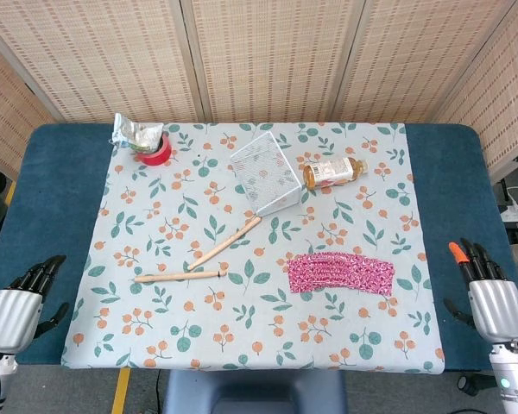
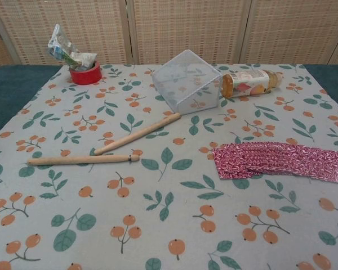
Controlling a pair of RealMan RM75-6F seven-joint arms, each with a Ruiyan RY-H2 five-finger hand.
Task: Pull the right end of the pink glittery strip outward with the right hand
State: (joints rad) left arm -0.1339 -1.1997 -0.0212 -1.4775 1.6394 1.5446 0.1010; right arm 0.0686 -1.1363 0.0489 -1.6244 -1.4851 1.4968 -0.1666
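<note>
Woven bamboo screens point(image 1: 268, 56) stand behind a blue-topped table point(image 1: 453, 185) spread with a leaf-and-berry printed cloth point(image 1: 155, 259).

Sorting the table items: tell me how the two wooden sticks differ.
The nearer wooden stick lies almost level across the cloth; the farther wooden stick slants up toward the white mesh basket. The nearer one carries a dark band near its right end; the farther shows none. Both are slim, pale and lie flat.

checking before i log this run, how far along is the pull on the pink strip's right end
Nothing looks done yet. The pink glittery strip lies flat on the floral cloth, untouched. In hand: nothing; the right hand hovers at the table's right edge with fingers apart, clear of the strip, and the left hand hovers at the left edge. Left to do: reach in, grip the strip's right end and pull it outward.
</note>
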